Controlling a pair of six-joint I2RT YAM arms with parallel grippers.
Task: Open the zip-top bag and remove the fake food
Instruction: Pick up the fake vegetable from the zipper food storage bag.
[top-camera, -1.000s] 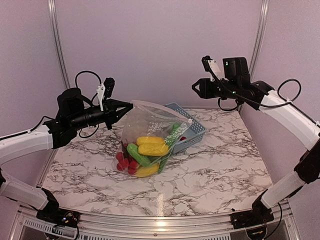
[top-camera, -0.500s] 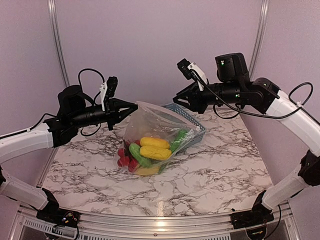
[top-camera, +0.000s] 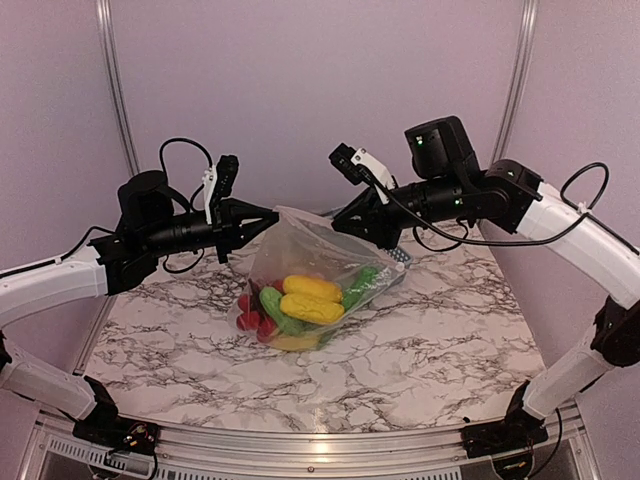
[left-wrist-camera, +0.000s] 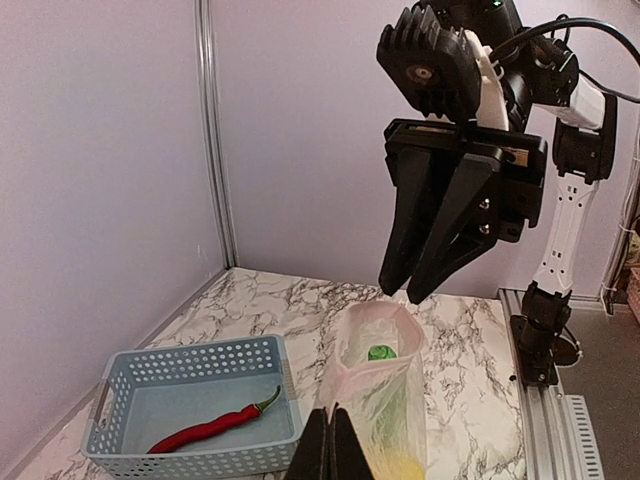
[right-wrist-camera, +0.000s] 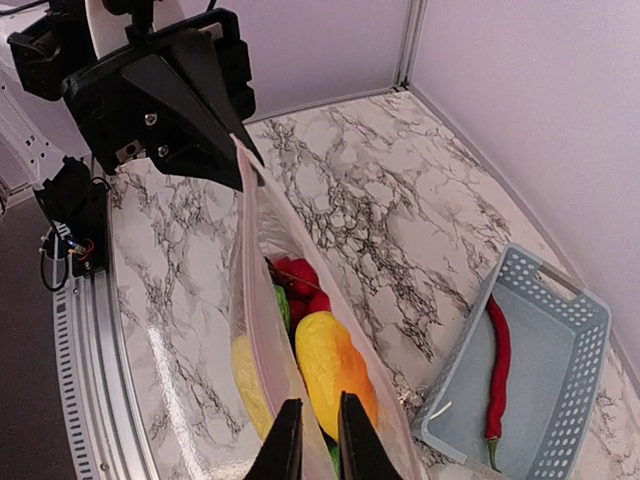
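Observation:
The zip-top bag (top-camera: 300, 245) hangs upright over the table with its mouth pulled into an open loop (left-wrist-camera: 385, 320). My left gripper (top-camera: 272, 213) is shut on the left end of its rim, and it shows in the left wrist view (left-wrist-camera: 333, 410). At the opposite end of the mouth is my right gripper (top-camera: 337, 224), its jaws a narrow gap apart astride the rim (right-wrist-camera: 317, 405). The fake food (top-camera: 305, 295) lies in the bag's bottom: yellow corn (right-wrist-camera: 335, 370), red fruits (right-wrist-camera: 300, 275) and a green piece (left-wrist-camera: 379, 352).
A blue-grey basket (left-wrist-camera: 190, 352) sits behind the bag at the back right and holds a red chili (left-wrist-camera: 210, 428); both also show in the right wrist view, basket (right-wrist-camera: 545, 270) and chili (right-wrist-camera: 497, 370). Metal frame posts (top-camera: 115, 80) stand at the rear corners.
My right arm has swung left and down from the back right to the bag's mouth, its jaws narrowing. The bag has barely moved. The left gripper has kept its hold.

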